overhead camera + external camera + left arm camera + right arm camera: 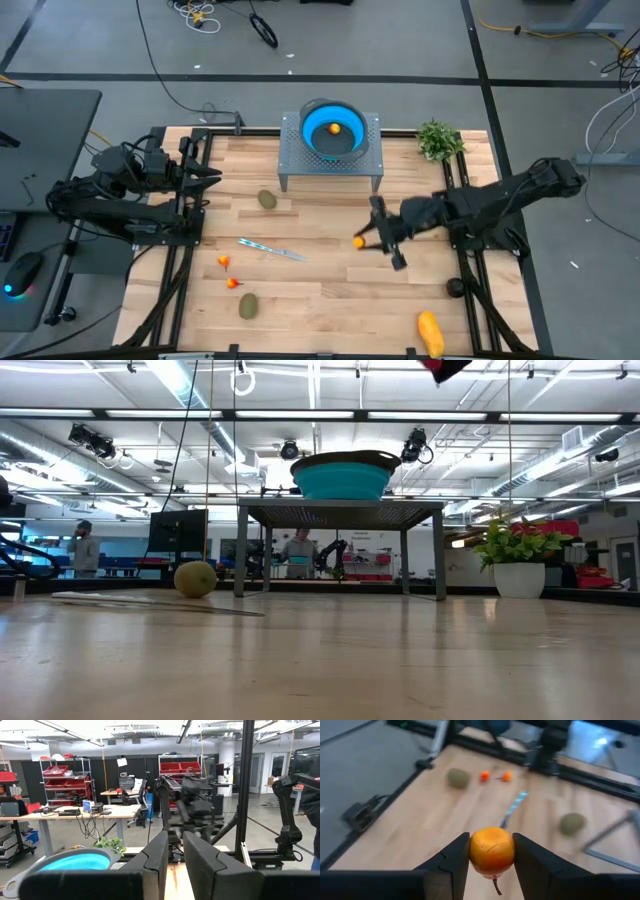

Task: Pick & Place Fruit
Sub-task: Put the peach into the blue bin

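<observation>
The fruit is partly sorted: one small orange piece already lies in the blue bowl on the metal stand. The right hand grips another small orange fruit between its two fingers, above the middle of the wooden surface, not yet over the bowl. In my judgement most work is left: two kiwis, two tiny red-orange pieces and the long yellow fruit lie on the surface (well apart from this hand). The left hand waits at the left edge, fingers nearly together and holding nothing.
</observation>
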Robot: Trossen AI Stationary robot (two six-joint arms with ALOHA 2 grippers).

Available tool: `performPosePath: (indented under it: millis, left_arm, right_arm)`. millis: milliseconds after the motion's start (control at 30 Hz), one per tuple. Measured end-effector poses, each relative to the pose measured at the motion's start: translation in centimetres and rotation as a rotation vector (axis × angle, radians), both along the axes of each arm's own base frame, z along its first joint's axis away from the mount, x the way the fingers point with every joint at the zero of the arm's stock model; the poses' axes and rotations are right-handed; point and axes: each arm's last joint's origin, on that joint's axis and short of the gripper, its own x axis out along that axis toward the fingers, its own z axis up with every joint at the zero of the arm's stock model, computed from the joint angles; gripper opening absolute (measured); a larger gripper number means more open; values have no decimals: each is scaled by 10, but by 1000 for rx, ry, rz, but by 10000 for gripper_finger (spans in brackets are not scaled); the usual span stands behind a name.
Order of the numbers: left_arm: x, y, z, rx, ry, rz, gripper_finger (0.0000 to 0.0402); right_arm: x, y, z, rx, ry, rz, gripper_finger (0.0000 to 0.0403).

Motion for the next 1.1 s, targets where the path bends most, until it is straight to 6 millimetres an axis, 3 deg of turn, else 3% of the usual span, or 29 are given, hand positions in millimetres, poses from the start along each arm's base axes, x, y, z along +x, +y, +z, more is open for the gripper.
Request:
performPosePath:
  millis: [233,667,1100]
  left_arm:
    - [0,0,0,0,0,0,68]
    - [0,0,0,0,0,0,68]
    - [0,0,0,0,0,0,68]
  right_arm:
    - [-1,-36,7,32,-16,-90,144]
    - [-2,-55,3,41,33,-158,144]
    - [-1,-109,13,46,-84,-373,144]
